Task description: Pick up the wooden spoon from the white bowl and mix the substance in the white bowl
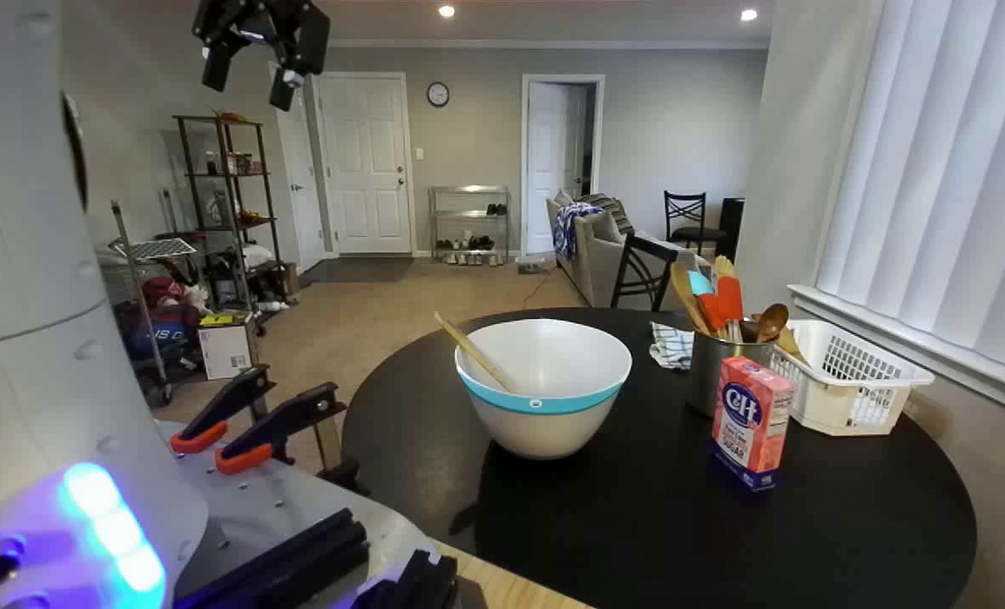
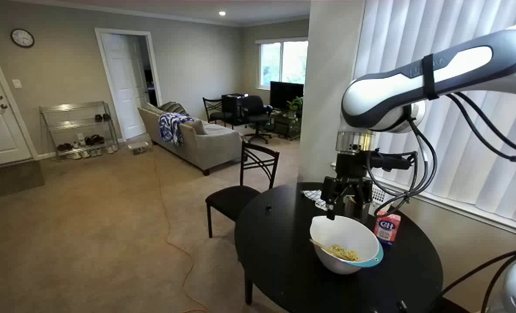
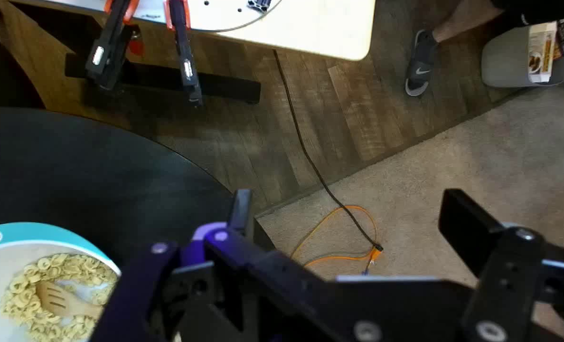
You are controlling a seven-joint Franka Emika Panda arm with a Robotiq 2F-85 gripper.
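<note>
Wooden spoon [image 1: 474, 351] was leaned in the white bowl [image 1: 545, 436], its slotted head laid among pale pasta-like pieces [image 3: 56, 266], its handle tilted over the rim. The claw [image 1: 249, 85] was held raised and released, its fingers [image 3: 467, 223] parted. On the black desk [image 1: 638, 550], a sugar carton [image 1: 748, 423] was placed in front of a metal pot [image 1: 702, 372] and a white basket [image 1: 849, 413]; farther off, a sofa [image 1: 583, 254] was seen.

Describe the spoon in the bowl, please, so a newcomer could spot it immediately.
On the round black table stands a white bowl with a teal band. The wooden spoon leans in it, slotted head among pasta-like pieces, handle jutting out. Unlike the wooden utensils in the metal container, it is the bowl's only utensil.
</note>
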